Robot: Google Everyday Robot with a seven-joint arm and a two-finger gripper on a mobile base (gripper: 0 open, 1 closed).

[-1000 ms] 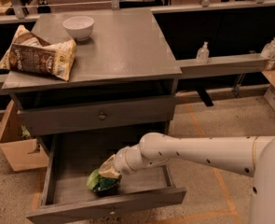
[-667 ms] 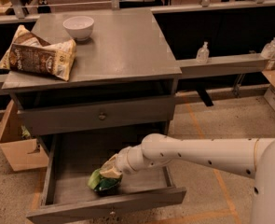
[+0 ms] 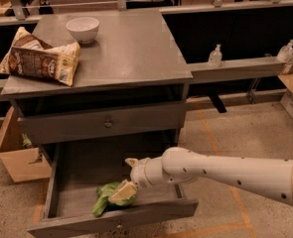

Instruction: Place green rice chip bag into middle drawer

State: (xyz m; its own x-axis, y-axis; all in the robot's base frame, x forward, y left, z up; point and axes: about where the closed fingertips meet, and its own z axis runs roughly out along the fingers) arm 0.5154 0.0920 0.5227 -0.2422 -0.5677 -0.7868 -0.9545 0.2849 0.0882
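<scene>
Green rice chip bag point(image 3: 105, 198) is down inside the open middle drawer point(image 3: 76, 170), near its front wall — placement looks nearly done. Gripper point(image 3: 124, 191) is in the drawer, against the bag; it is open and has released. Left to do: withdraw.

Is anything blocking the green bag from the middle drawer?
Nothing visible does. The green bag is already down inside the open drawer, and the gripper is right at the bag, inside the drawer too.
</scene>
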